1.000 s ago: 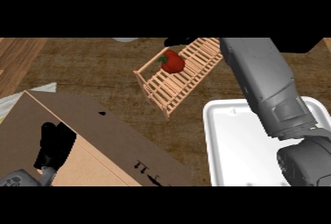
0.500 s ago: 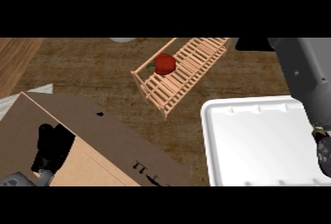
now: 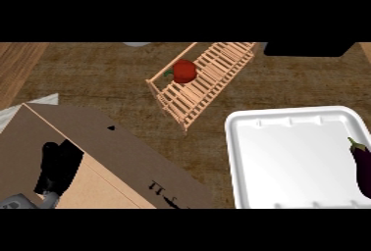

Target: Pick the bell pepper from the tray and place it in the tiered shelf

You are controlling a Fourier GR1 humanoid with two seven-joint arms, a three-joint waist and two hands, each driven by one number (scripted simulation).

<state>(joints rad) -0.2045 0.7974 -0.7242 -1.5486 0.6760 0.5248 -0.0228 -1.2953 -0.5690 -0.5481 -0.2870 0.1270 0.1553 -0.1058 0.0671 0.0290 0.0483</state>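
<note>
A red bell pepper [image 3: 184, 71] lies inside the wooden slatted tiered shelf [image 3: 206, 88], near its far left end, with no hand touching it. The white tray [image 3: 290, 162] stands at the lower right, and its bare middle shows. My left hand [image 3: 56, 167] rests at the lower left in front of a cardboard box, fingers relaxed and holding nothing. My right hand and forearm do not show anywhere in the head view.
A dark purple eggplant [image 3: 361, 166] lies on the tray's right side. A big cardboard box [image 3: 109, 157] fills the lower left. A black object [image 3: 304, 48] sits at the top right, and a grey thing [image 3: 136, 44] at the top edge.
My right forearm, which covered the tray's right side, has pulled out of view to the right. This uncovered the tray and the eggplant. The pepper stays in the shelf and the left hand is still.
</note>
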